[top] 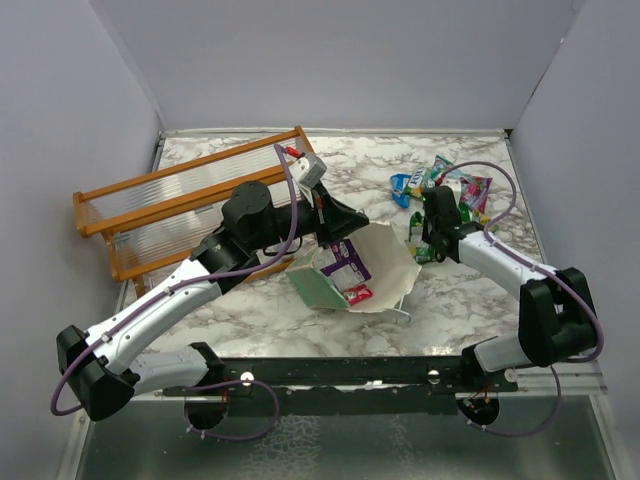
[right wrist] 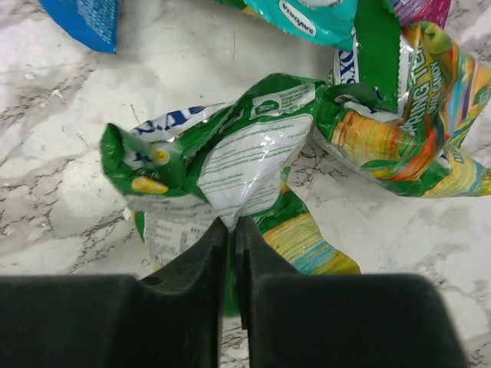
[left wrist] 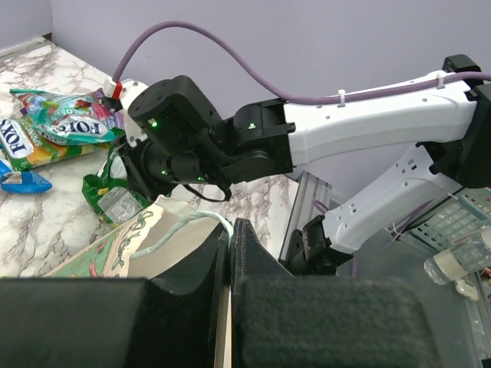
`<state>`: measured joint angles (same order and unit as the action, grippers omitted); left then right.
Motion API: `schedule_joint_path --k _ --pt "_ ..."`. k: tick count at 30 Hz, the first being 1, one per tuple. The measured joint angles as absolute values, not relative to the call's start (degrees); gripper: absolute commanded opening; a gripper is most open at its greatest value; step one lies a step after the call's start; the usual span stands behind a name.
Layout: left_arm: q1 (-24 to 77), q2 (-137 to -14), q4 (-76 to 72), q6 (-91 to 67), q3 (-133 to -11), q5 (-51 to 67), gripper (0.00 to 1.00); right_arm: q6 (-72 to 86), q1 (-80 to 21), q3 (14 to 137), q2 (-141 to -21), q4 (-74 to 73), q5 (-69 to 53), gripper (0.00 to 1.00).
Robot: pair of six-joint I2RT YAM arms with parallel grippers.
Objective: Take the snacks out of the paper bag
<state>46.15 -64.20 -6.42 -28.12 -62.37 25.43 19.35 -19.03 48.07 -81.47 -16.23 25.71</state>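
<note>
Green packet [right wrist: 230, 165] pinched in my right gripper [right wrist: 230, 226], fingers almost shut, next to other snacks [top: 440, 185]. My left gripper [left wrist: 231, 226] squeezed tight on bag [top: 388, 258] rim. Purple packet [top: 346, 262] inside bag, mid table [top: 250, 312].
</note>
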Motion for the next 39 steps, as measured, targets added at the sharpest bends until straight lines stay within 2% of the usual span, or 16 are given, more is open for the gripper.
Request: schedule_joint_path --k 2,4,8,12,13,16,21,24,31,39 --pt "46.15 -64.2 -6.52 -28.23 -62.37 25.74 0.0 19.94 -18.87 47.57 -82.48 -15.84 26.0 0.25" --pt "46.15 -64.2 -6.55 -28.32 -62.37 25.98 0.0 20.36 -18.65 47.07 -82.74 -15.51 26.11 0.41" --pt "46.15 -64.2 -6.57 -28.34 -62.37 26.22 0.0 20.47 -18.63 46.94 -82.08 -15.2 25.74 0.54" --pt "46.15 -64.2 -6.55 -28.32 -62.37 26.61 0.0 19.73 -18.63 47.42 -76.99 -16.64 22.98 0.64" --pt "46.15 -64.2 -6.57 -28.27 -62.37 26.76 0.0 19.22 -18.63 47.75 -75.13 -16.95 21.76 0.69" --pt "46.15 -64.18 -6.7 -27.9 -62.37 27.92 0.0 16.86 -18.63 48.93 -66.26 -17.06 13.98 0.73" --pt "46.15 -64.16 -7.27 -26.26 -62.37 30.3 0.0 11.68 -18.41 51.22 -51.46 -16.78 -4.71 0.74" --pt "46.13 -64.05 -6.48 -24.38 -62.72 30.52 0.0 9.1 -18.41 52.36 -47.42 -16.73 -14.96 0.75" --pt "46.15 -62.72 2.48 -17.58 -68.95 24.91 0.0 5.67 -18.76 51.33 -44.64 -17.69 -31.66 0.75" --pt "46.15 -59.29 12.67 -11.09 -72.42 15.77 0.0 5.34 -18.81 50.22 -45.28 -17.74 -41.56 0.74"
